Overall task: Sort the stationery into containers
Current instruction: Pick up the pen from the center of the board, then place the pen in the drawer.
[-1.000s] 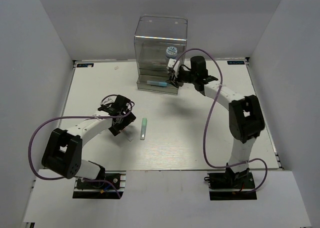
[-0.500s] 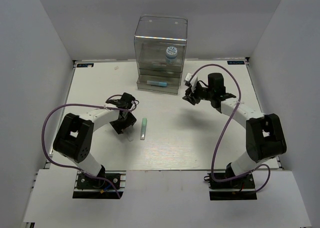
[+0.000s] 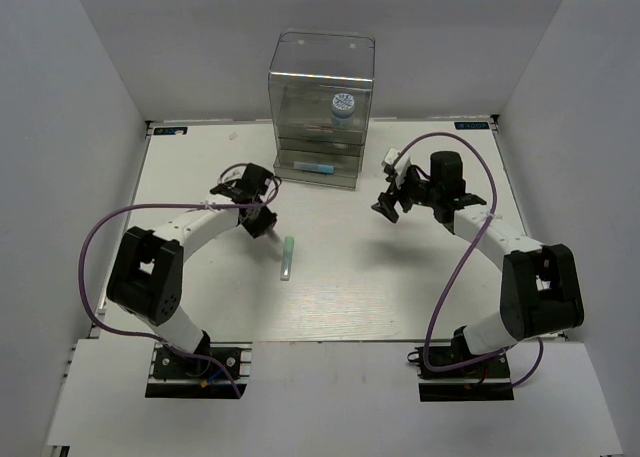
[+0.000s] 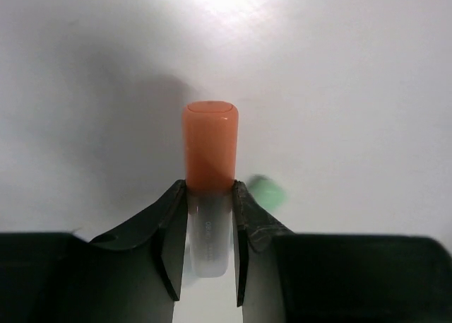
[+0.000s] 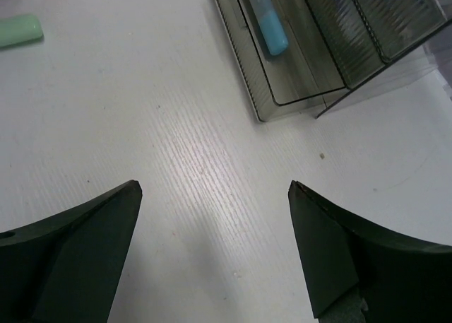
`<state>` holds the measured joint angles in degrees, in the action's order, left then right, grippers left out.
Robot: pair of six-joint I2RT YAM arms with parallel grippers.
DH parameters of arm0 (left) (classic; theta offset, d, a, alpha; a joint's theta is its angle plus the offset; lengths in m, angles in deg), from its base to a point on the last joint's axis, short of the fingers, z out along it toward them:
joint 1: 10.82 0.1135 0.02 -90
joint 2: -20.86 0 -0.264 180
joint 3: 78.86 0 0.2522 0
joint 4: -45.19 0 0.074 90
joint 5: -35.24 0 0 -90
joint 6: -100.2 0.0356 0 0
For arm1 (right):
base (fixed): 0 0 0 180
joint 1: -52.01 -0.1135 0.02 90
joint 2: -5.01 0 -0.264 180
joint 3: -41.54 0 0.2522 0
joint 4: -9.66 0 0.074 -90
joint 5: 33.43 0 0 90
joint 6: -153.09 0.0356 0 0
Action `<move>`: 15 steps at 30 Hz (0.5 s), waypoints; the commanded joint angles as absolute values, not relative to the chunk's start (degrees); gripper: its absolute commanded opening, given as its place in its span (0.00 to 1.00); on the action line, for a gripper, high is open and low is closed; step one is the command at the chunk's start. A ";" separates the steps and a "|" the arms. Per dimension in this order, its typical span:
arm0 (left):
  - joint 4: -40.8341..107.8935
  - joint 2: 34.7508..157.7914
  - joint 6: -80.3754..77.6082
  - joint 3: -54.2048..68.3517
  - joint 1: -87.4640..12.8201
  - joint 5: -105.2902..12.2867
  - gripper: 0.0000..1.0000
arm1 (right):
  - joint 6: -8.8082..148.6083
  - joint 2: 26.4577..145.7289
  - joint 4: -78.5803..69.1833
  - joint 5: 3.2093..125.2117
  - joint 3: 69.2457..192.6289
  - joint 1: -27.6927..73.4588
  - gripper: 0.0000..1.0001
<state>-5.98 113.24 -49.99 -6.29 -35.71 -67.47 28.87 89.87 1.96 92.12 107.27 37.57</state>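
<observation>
My left gripper (image 4: 210, 189) is shut on an orange-capped marker (image 4: 210, 145), its clear barrel between the fingers and the cap sticking out in front. In the top view the left gripper (image 3: 258, 217) hangs just left of the mint-green marker (image 3: 288, 257), which lies on the table; the same mint-green marker (image 4: 267, 191) shows blurred behind one finger. My right gripper (image 3: 388, 203) stands wide open over bare table, right of the clear drawer cabinet (image 3: 320, 77). A light-blue marker (image 5: 267, 19) lies in the pulled-out bottom drawer (image 5: 282, 97). A blue-white roll (image 3: 343, 105) sits in an upper level.
White walls enclose the table (image 3: 400, 277) on three sides. The cabinet stands at the back centre with its bottom drawer (image 3: 318, 167) open toward the arms. Purple cables loop beside both arms. The mint-green marker's tip (image 5: 18, 30) shows at the far left of the right wrist view.
My left gripper has shut on the orange-capped marker and carried it up and back from beside the mint-green one. The right gripper has drawn away from the cabinet and opened wide.
</observation>
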 commanded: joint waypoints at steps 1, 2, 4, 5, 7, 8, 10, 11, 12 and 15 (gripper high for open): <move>0.30 110.86 -49.74 0.80 -35.96 -64.70 0.04 | 30.73 87.80 1.35 92.09 105.84 38.21 0.90; 1.27 111.82 -50.53 1.61 -35.96 -64.09 0.04 | 31.26 87.81 1.35 91.03 105.75 38.47 0.90; 5.83 112.79 -52.29 2.92 -35.96 -62.07 0.04 | 31.97 88.50 -0.31 90.23 105.75 39.09 0.90; 7.59 113.41 -55.08 2.93 -35.44 -61.36 0.01 | 32.15 88.51 -0.93 90.41 105.84 39.26 0.90; 13.54 115.95 -58.08 3.63 -34.91 -58.73 0.00 | 32.59 88.34 -1.12 90.67 105.32 39.79 0.90; 15.06 117.01 -59.66 4.77 -34.90 -58.11 0.00 | 32.76 87.98 -0.85 90.93 104.53 39.97 0.90; 19.62 121.03 -63.62 7.92 -34.90 -57.58 0.00 | 32.85 86.84 -0.50 91.72 103.56 40.41 0.81; 20.69 122.45 -65.02 9.25 -34.90 -57.58 0.00 | 33.29 86.58 -0.59 91.90 103.56 40.32 0.78; 22.01 123.86 -67.21 11.78 -34.90 -58.10 0.00 | 33.64 86.49 -0.59 91.99 103.47 40.67 0.72; 25.09 129.40 -70.91 17.58 -34.90 -58.71 0.00 | 34.25 85.70 -0.32 92.51 102.68 41.11 0.57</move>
<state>18.48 127.80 -64.39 11.72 -35.27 -59.30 32.50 88.19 -1.01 91.16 103.36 40.48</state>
